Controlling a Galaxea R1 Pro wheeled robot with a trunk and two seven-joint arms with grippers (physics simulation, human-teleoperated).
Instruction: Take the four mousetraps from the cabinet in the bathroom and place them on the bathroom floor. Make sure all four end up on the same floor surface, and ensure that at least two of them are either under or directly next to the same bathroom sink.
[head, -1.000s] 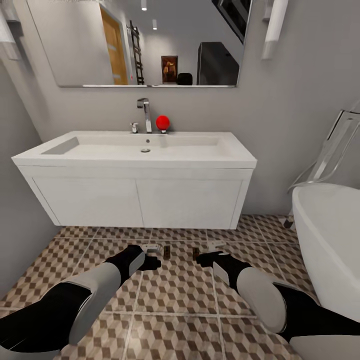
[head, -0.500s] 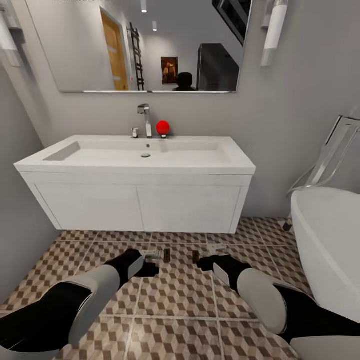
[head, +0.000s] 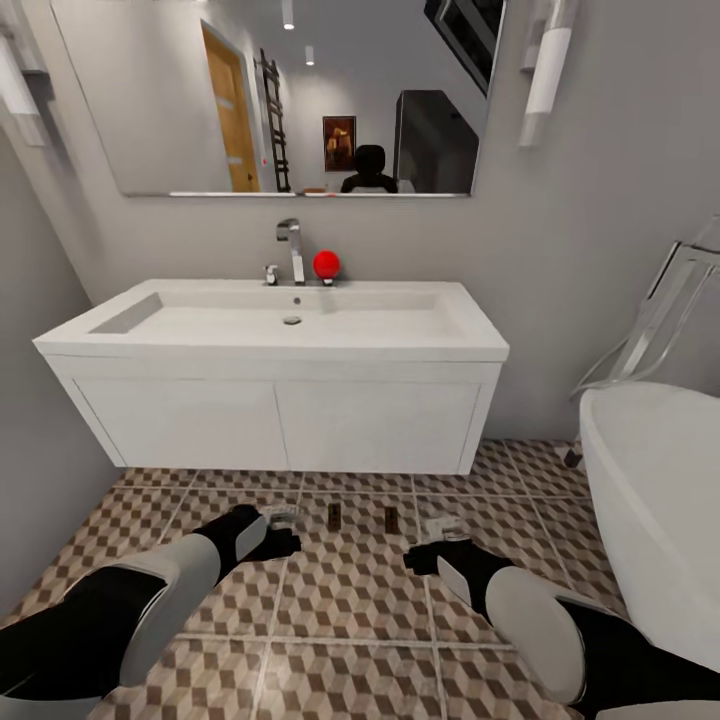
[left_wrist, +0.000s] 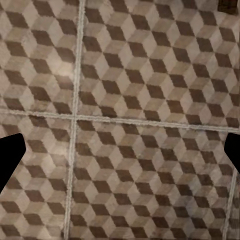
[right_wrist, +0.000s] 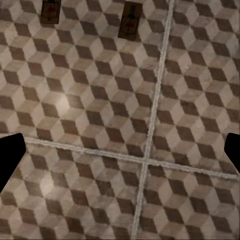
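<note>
Two mousetraps, one (head: 334, 516) beside the other (head: 391, 519), lie flat on the bathroom floor (head: 350, 600) just in front of the sink (head: 290, 325) and its white cupboard base. My left gripper (head: 283, 517) hovers low over the tiles to their left, open and empty. My right gripper (head: 445, 527) is to their right, also open and empty. The right wrist view looks down on both traps (right_wrist: 51, 11) (right_wrist: 131, 21) past the right gripper (right_wrist: 120, 155). In the left wrist view a trap's corner (left_wrist: 228, 4) lies beyond the left gripper (left_wrist: 120, 155). The cabinet is in view.
A white bathtub (head: 655, 500) with a chrome frame (head: 660, 310) stands at the right. A grey wall (head: 40, 470) closes the left side. A red ball (head: 326, 264) sits by the tap (head: 291, 250), under a wide mirror (head: 290, 90).
Both grippers have drawn back from the two mousetraps and spread apart, the traps staying on the tiles. The head view has shifted a little, so the sink sits lower.
</note>
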